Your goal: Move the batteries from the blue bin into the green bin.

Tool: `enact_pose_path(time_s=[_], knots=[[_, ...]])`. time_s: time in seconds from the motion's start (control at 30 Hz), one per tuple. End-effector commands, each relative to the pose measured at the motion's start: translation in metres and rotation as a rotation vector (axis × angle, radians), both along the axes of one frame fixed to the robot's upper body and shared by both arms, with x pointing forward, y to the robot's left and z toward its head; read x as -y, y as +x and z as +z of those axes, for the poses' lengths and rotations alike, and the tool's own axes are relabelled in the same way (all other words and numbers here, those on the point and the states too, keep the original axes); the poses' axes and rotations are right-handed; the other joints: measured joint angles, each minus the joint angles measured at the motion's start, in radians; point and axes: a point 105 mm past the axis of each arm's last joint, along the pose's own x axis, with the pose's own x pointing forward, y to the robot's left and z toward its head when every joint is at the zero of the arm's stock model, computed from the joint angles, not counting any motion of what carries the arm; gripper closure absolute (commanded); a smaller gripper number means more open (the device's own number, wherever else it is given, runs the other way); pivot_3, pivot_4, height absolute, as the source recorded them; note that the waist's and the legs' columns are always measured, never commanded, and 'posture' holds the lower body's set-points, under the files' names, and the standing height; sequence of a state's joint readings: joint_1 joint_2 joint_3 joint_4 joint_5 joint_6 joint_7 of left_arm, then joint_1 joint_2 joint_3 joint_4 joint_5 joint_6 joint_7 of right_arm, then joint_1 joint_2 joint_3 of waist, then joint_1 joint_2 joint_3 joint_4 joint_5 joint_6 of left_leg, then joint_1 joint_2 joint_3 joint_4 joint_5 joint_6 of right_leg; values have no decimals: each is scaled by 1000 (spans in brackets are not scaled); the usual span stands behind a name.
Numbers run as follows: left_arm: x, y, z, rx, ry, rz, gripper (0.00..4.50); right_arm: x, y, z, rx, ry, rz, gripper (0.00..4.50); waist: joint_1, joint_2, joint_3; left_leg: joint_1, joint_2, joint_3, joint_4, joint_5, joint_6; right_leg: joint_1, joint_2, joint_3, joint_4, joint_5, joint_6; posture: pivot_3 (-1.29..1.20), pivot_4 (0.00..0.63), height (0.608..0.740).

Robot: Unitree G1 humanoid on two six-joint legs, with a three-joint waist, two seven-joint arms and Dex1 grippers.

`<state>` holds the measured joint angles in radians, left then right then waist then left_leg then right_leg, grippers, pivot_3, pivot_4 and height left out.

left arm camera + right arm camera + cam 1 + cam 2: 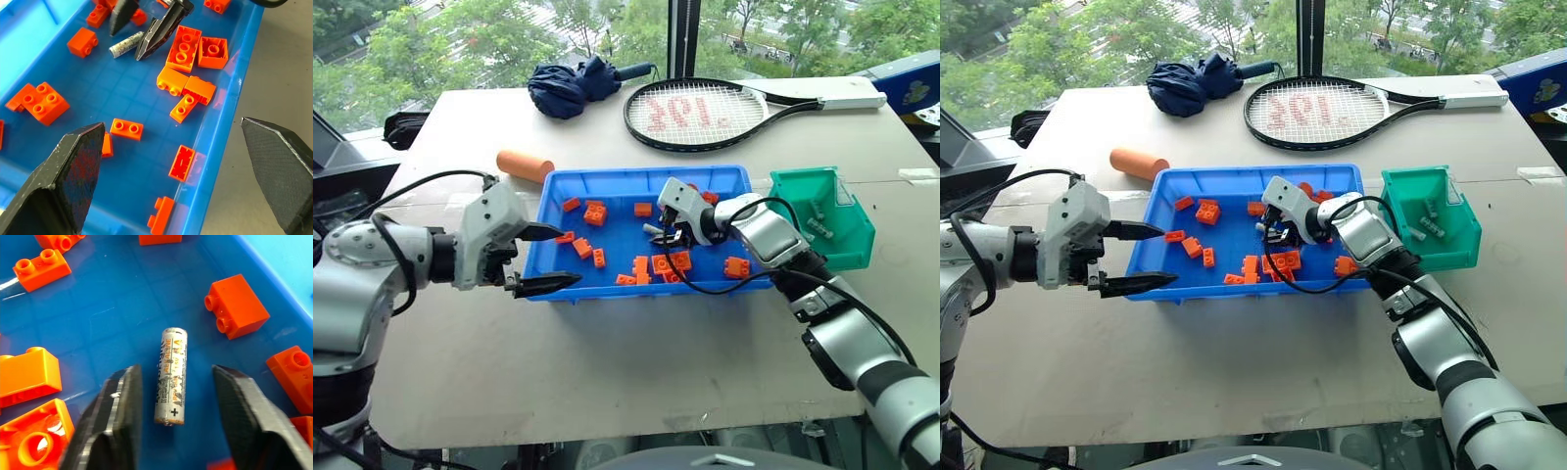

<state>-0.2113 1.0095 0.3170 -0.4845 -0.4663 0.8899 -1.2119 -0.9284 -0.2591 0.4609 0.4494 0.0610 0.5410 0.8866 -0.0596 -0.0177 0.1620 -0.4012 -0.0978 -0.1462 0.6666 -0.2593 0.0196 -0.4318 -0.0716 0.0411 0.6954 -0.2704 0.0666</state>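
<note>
One silver-grey battery (171, 377) lies flat on the floor of the blue bin (646, 172), among orange bricks. My right gripper (173, 369) is down in the bin, open, with one finger on each side of that battery and a small gap on both sides. The left wrist view also has the battery (126, 44) between those two fingers. My left gripper (570, 256) is open and holds nothing, hovering at the blue bin's near left corner. The green bin (847, 250) stands just right of the blue one, with some batteries (818, 227) inside.
Orange toy bricks (595, 212) are scattered over the blue bin's floor. A big orange cylinder (524, 164) lies left of the bin. A tennis racket (705, 113) and a folded dark umbrella (573, 86) lie at the back of the table.
</note>
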Motion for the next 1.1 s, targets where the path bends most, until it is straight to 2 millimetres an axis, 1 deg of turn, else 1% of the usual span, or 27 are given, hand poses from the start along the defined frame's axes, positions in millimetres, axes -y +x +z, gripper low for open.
enact_pose_path(time_s=[0.03,0.1,0.2,0.23,0.3,0.37,0.4,0.47,0.5,0.53,0.6,0.73,0.8,0.87,0.93,0.97,1.07,1.1], knots=[[3,-5,11,40,7,-15,0,-6,-1,19,47,27,43,4374,0,0,0,0,0,0,0,0,0,0,0,0,0,0,0,0,150,740],[9,-4,13,44,1,-38,0,-6,-2,30,70,49,50,4443,1,0,0,0,0,0,0,0,0,0,0,0,0,0,0,0,150,740],[19,1,22,73,-34,-78,0,1,-6,61,118,125,32,4443,5,0,0,0,0,0,0,0,0,0,0,0,0,0,0,0,150,740],[23,3,26,82,-48,-90,0,5,-9,71,124,155,24,4443,7,0,0,-1,0,0,0,0,0,0,0,0,0,0,0,0,150,740],[34,5,34,98,-91,-133,0,19,-16,96,160,232,-7,4443,11,0,0,0,0,0,0,0,0,0,0,0,-1,0,0,0,150,740],[47,6,43,114,-145,-180,0,40,-25,116,187,291,-42,4443,20,0,0,-1,0,0,0,0,0,0,-1,0,-1,0,0,0,150,740],[54,7,46,121,-171,-201,0,53,-29,121,198,300,-75,4443,21,0,0,-1,0,-1,0,0,0,0,-1,-1,-1,0,0,0,150,740],[68,9,53,133,-217,-245,0,82,-33,129,229,291,-176,4443,33,0,0,-1,-1,-1,0,0,0,0,-1,-1,-1,0,0,0,150,740],[77,9,55,135,-244,-276,0,103,-35,133,253,274,-247,4443,35,0,0,-2,-1,-2,1,0,0,1,-1,-1,-1,0,0,0,150,740],[83,9,57,135,-261,-297,0,116,-38,135,267,262,-292,4443,38,0,0,-2,-1,0,2,0,0,0,-1,-1,-1,0,0,0,150,740],[95,11,60,141,-292,-342,0,149,-44,137,284,230,-413,4443,45,0,0,-1,-1,1,2,0,0,0,-2,0,-1,0,1,0,150,740],[107,15,66,154,-332,-382,0,183,-52,135,286,193,-537,4443,34,0,0,0,0,4,0,0,0,0,-1,3,0,0,1,0,150,740],[114,18,72,174,-359,-406,0,202,-54,129,282,167,-610,4443,31,0,0,1,1,4,0,0,0,0,0,3,0,0,0,0,150,740],[120,20,77,196,-380,-428,0,215,-54,120,270,148,-667,4443,34,0,0,0,0,4,0,0,0,1,-1,2,0,0,0,0,150,740],[124,21,82,215,-394,-448,0,222,-52,111,254,139,-703,4443,36,0,0,0,0,4,1,0,0,1,-1,2,0,0,1,0,150,740],[125,22,84,222,-397,-452,0,224,-52,109,251,137,-714,4443,35,0,0,0,0,5,1,0,0,1,-1,3,0,0,1,0,150,740],[130,22,88,230,-418,-474,0,239,-46,102,273,84,-762,4443,35,0,0,0,0,5,1,0,0,1,-1,3,0,0,1,0,150,740],[132,22,87,229,-422,-479,0,242,-45,99,276,68,-769,3987,36,0,0,0,0,5,1,0,0,1,-1,3,0,0,1,0,150,740]])
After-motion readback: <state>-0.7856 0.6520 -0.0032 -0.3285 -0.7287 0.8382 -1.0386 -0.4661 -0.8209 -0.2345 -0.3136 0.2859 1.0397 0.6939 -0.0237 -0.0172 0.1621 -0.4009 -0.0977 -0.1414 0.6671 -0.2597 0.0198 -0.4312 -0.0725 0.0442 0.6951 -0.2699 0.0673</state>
